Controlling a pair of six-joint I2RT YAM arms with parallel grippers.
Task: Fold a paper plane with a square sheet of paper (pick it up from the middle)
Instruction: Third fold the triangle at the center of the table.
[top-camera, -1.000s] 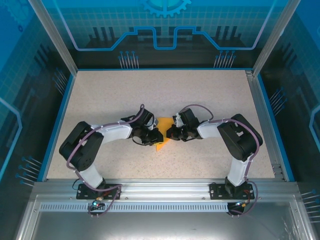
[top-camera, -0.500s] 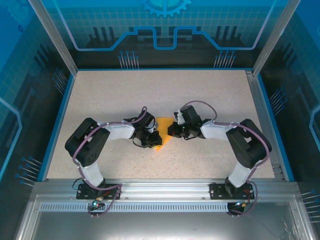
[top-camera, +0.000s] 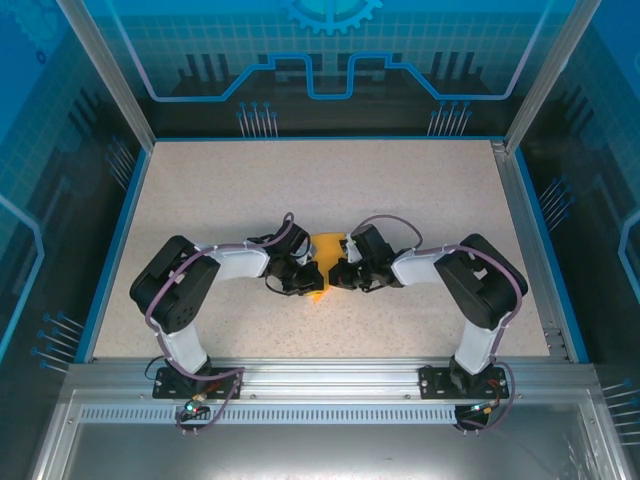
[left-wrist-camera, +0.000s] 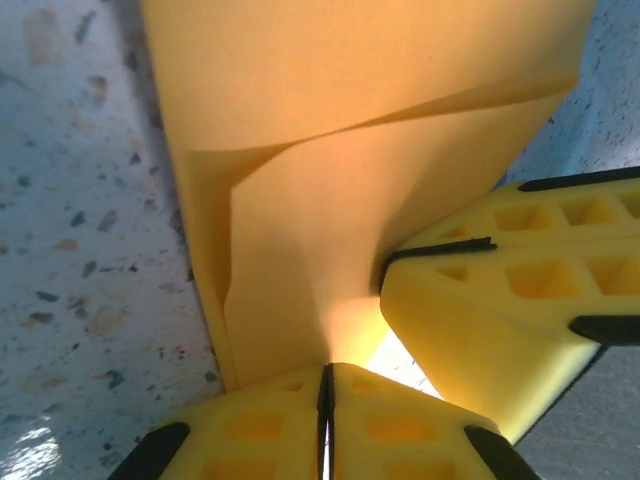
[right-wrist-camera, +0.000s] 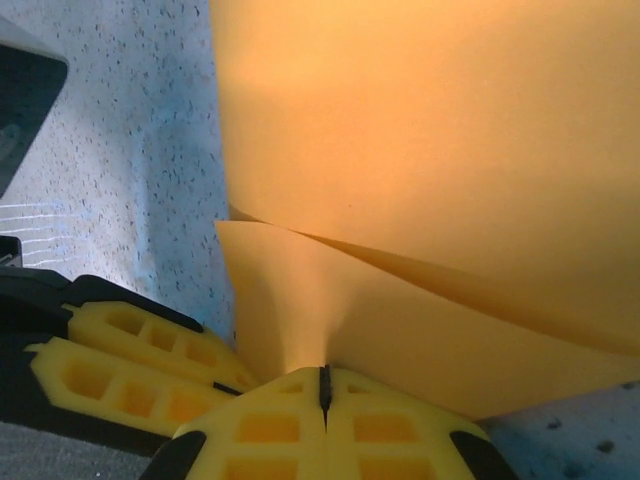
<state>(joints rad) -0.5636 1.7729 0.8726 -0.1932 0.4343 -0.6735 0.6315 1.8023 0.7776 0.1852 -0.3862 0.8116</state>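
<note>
The orange-yellow sheet of paper (top-camera: 323, 256) sits mid-table, partly folded, with creased flaps lifting off the surface. My left gripper (top-camera: 309, 278) and right gripper (top-camera: 335, 276) meet tip to tip at its near part. In the left wrist view the paper (left-wrist-camera: 340, 180) narrows into the seam of my left gripper (left-wrist-camera: 326, 368), whose jaws are pressed together on it. The right gripper's yellow fingers (left-wrist-camera: 500, 300) lie right beside it. In the right wrist view a flap of the paper (right-wrist-camera: 420, 150) runs into the closed seam of my right gripper (right-wrist-camera: 324, 372), with the left gripper's fingers (right-wrist-camera: 130, 360) at lower left.
The speckled tabletop (top-camera: 220, 190) is bordered by a blue rim and aluminium frame posts (top-camera: 108, 75). Both arms bend inward from their bases (top-camera: 190, 375) on the near rail, elbows out to either side.
The right gripper has shifted left and nearer, closing in on the left gripper over the paper. The left jaws have closed a little more.
</note>
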